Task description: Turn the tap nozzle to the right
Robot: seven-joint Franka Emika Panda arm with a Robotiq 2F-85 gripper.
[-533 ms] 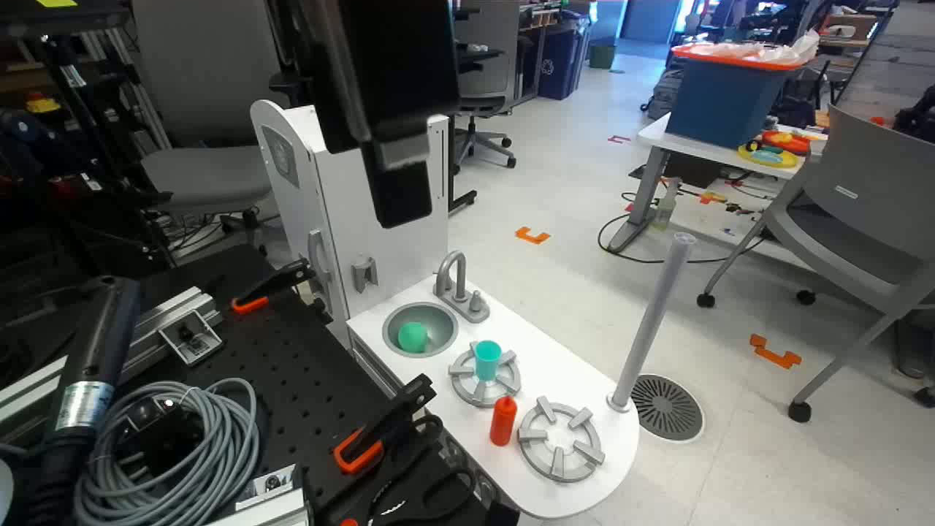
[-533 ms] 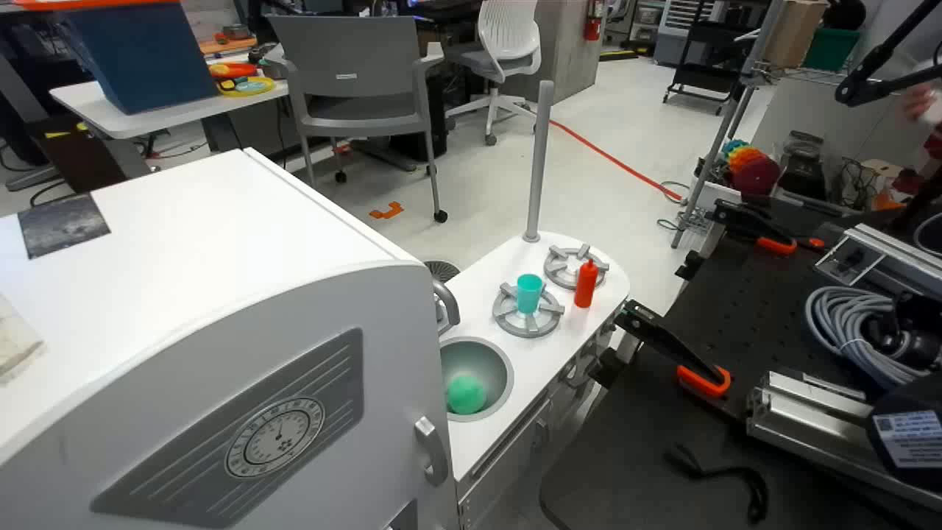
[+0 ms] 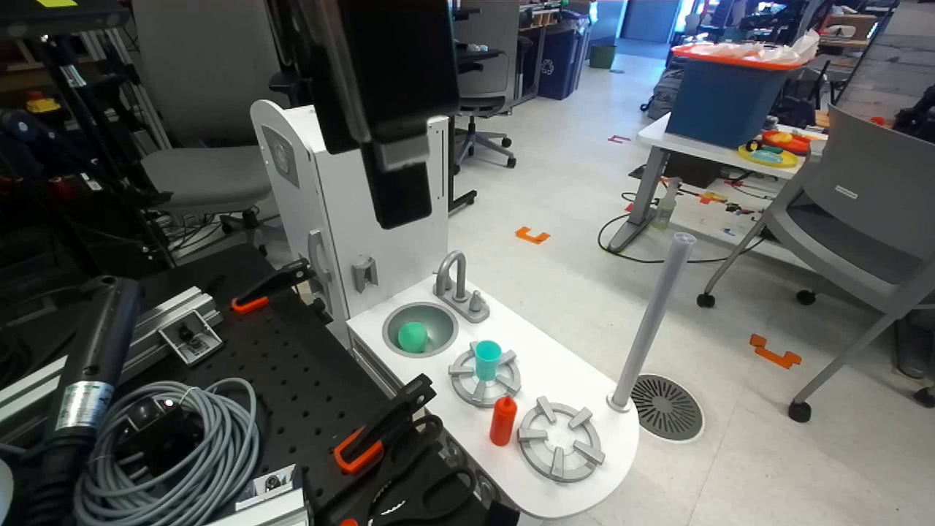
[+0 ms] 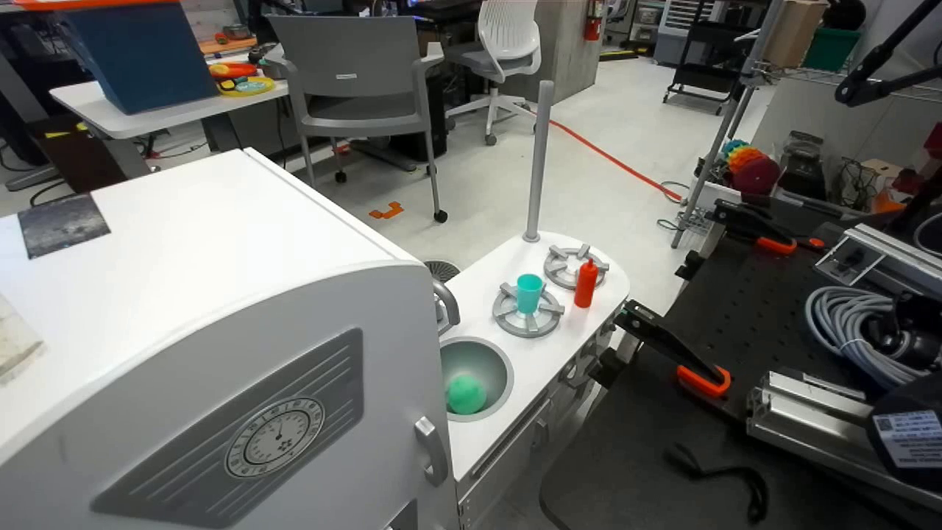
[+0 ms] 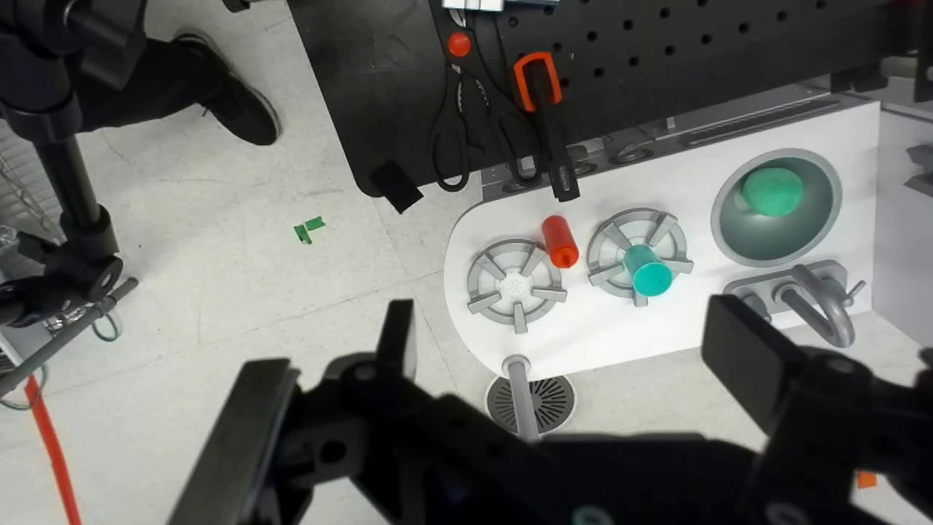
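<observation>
The tap nozzle (image 3: 461, 275) is a small silver-grey toy faucet at the back edge of a white counter, beside the round grey sink (image 3: 392, 346). In an exterior view its spout curves over to the left, toward the tall white cabinet. It is partly hidden behind that cabinet in an exterior view (image 4: 447, 303). In the wrist view the tap nozzle (image 5: 833, 306) stands at the right, beyond the right finger. My gripper (image 5: 561, 321) is open and empty, high above the counter. It shows as a dark, blurred shape in an exterior view (image 3: 400, 190).
A green ball (image 3: 413, 337) lies in the sink. A teal cup (image 3: 487, 360) stands on a burner, and a red bottle (image 3: 503, 421) beside it. A grey post (image 3: 652, 329) rises at the counter's end. The tall white cabinet (image 3: 387, 212) borders the sink. A black table (image 3: 292, 380) adjoins the counter.
The gripper, tap nozzle and counter items look unmoved. A person's hand at the right edge of an exterior view is gone.
</observation>
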